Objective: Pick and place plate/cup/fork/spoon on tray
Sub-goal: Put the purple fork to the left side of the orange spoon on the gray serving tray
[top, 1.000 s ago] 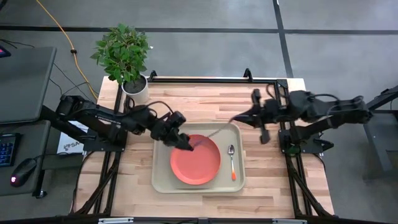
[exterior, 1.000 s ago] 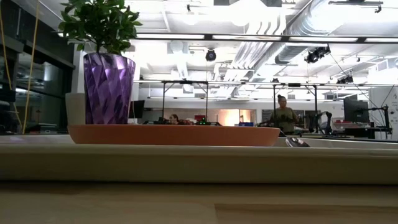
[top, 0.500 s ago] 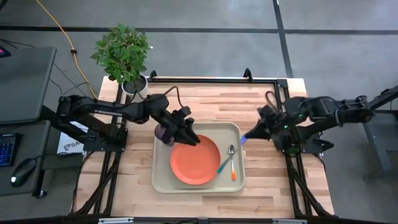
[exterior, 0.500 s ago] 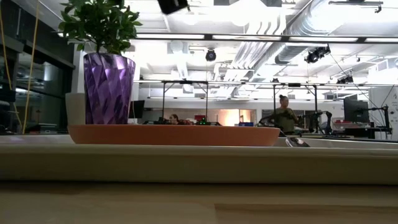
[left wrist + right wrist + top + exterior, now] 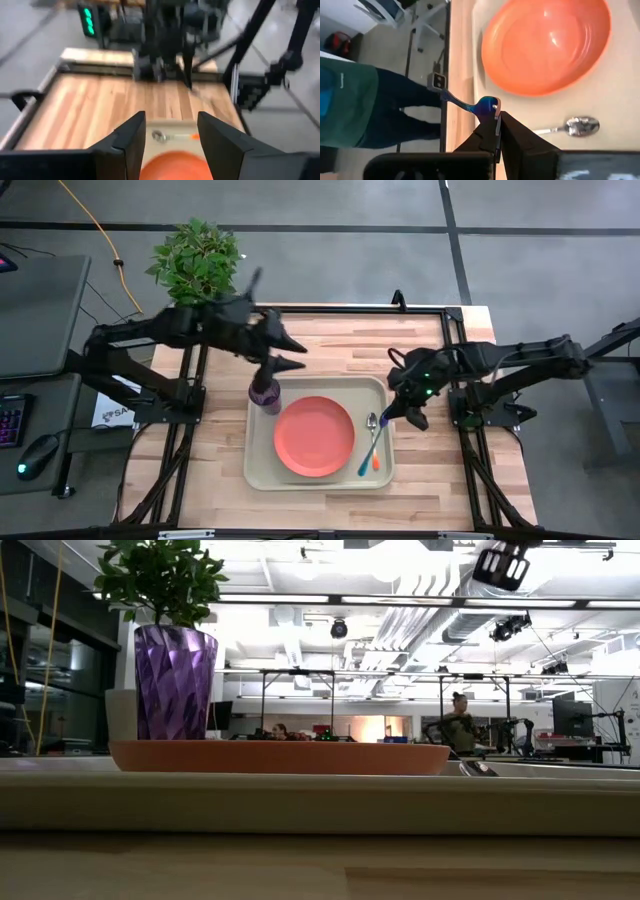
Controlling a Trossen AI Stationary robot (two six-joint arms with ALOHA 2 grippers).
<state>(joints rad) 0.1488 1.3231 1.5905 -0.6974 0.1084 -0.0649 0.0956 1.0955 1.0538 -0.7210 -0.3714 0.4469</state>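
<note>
The beige tray [image 5: 258, 470] lies mid-table. On it are the orange plate [image 5: 314, 436], the purple cup [image 5: 265, 392] upright at its far left corner, and the orange-handled spoon [image 5: 373, 442] along its right side. My right gripper [image 5: 392, 410] is over the tray's right rim, shut on the blue-handled fork [image 5: 366, 458]. My left gripper [image 5: 292, 352] is open and empty, raised over the table just beyond the cup. In the low view the cup [image 5: 175, 682] stands behind the plate [image 5: 280, 756]. My right gripper pinches the fork's head between its two fingers, at their free ends. The fork sticks out ahead of the fingers, its handle end [image 5: 438, 82] toward the table's near edge. It is lifted clear above the tray, beside the spoon [image 5: 577, 125].
A potted plant [image 5: 200, 265] in a white pot stands at the table's far left corner. Bare wood lies beyond the tray's far rim [image 5: 350, 345]. A person in green [image 5: 350, 100] stands past the near table edge.
My left gripper has moved from over the plate's far left part toward the table's far edge, past the cup. My right gripper has carried the fork toward the near edge and turned; the fork's free end now points near-left over the tray beside the spoon.
</note>
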